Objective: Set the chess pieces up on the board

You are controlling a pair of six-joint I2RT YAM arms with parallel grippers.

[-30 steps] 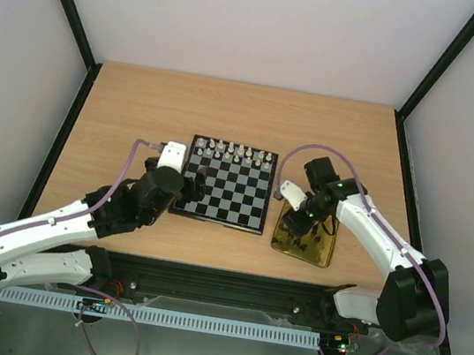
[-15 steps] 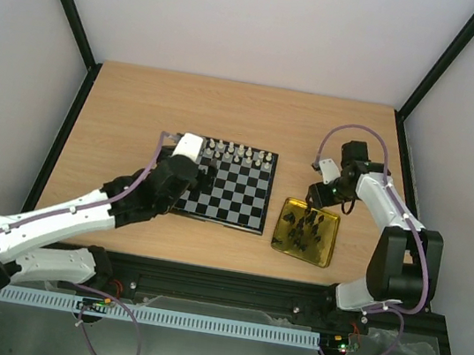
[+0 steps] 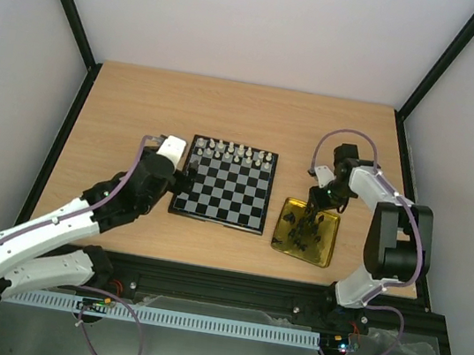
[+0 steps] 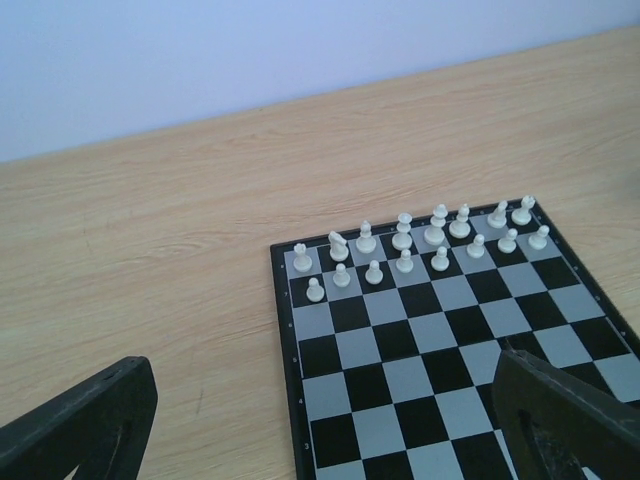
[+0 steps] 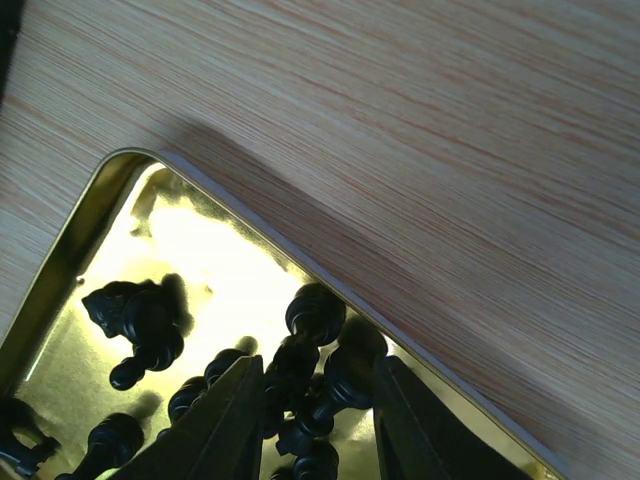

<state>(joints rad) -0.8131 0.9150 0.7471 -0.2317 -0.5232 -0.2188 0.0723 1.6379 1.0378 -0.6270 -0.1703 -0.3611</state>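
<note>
The board (image 3: 234, 197) lies mid-table, with white chess pieces (image 3: 236, 152) standing in its two far rows. In the left wrist view the white pieces (image 4: 420, 245) stand on the board (image 4: 430, 360). My left gripper (image 3: 190, 181) hovers at the board's left edge, wide open and empty (image 4: 325, 420). Black chess pieces (image 3: 303, 230) lie jumbled in a gold tray (image 3: 327, 245). My right gripper (image 3: 313, 214) points down into the tray's far end. Its open jaws (image 5: 318, 420) straddle a cluster of black pieces (image 5: 320, 370).
The gold tray's rim (image 5: 250, 235) runs just beyond my right fingers (image 5: 225, 420). A black knight (image 5: 135, 315) lies apart to the left in the tray. Dark frame rails border the table's left and right edges.
My right arm moved away from over the tray's middle, then came down onto the tray's far end. My left arm reached over the board's left corner and drew back a little.
</note>
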